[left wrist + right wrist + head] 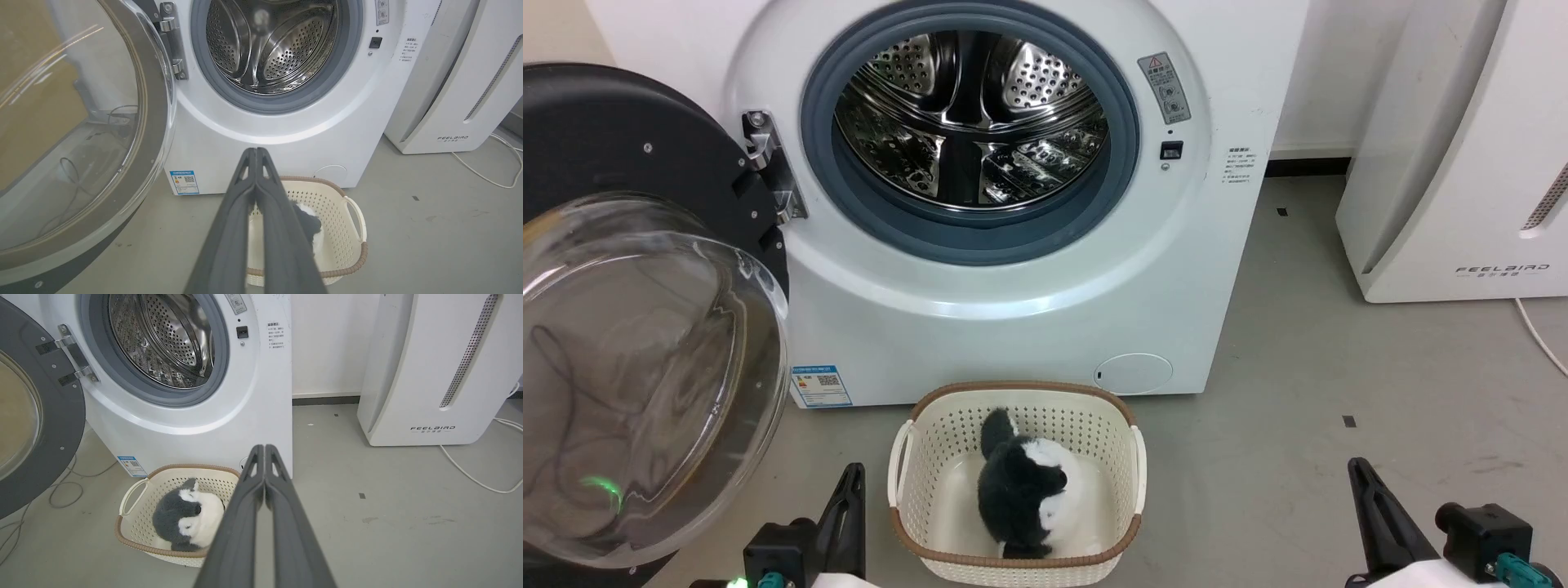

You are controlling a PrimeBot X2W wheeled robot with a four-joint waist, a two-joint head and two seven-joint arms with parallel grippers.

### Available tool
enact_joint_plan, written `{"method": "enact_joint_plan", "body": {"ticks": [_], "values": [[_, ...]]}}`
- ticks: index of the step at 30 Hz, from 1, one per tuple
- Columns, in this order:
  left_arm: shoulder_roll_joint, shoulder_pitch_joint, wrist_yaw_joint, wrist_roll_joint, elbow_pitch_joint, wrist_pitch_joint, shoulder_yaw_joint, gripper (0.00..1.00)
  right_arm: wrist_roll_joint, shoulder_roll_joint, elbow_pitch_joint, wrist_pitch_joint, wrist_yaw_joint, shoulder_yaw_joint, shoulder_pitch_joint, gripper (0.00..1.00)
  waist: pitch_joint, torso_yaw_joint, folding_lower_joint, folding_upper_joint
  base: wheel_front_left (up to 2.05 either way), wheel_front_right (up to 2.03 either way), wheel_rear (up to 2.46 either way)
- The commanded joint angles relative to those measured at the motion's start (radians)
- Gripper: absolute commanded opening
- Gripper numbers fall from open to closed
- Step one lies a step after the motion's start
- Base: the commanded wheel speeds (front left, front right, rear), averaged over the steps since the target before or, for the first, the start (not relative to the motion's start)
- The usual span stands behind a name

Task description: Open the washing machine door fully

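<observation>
The white washing machine (1013,310) stands ahead with its steel drum (972,122) exposed inside a blue-grey rubber rim. The washing machine door (621,147), black with a bulging clear glass bowl (645,367), is swung out wide to the left on its hinge (768,163); it also appears as the washing machine door (155,122) and the washing machine door (61,428). My left gripper (255,150) is shut and empty, low at the left gripper (852,472), right of the door. My right gripper (264,446) is shut and empty, seen low right as the right gripper (1356,467).
A cream perforated basket (915,441) holding a black-and-white plush toy (1025,490) sits on the grey floor before the machine, between my grippers. A white FEELBIRD appliance (1462,163) stands right, with a white cable (470,473) on the floor. Cables (61,494) lie under the door.
</observation>
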Motion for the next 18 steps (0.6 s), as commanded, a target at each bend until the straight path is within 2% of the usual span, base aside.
{"method": "enact_joint_plan", "body": {"ticks": [1, 18], "values": [[-0.008, -0.002, -0.006, 0.009, -0.003, 0.005, 0.009, 0.00, -0.006, 0.000, -0.003, 0.002, 0.000, 0.001, -0.004, 0.00, 0.000, 0.000, 0.0000, 0.0000, 0.00, 0.00, 0.00], [-0.041, -0.007, -0.041, 0.060, -0.019, 0.035, 0.055, 0.00, -0.025, 0.000, -0.012, 0.012, 0.000, 0.005, -0.017, 0.00, 0.003, 0.006, 0.0000, 0.0000, 0.00, 0.00, 0.00]]}}
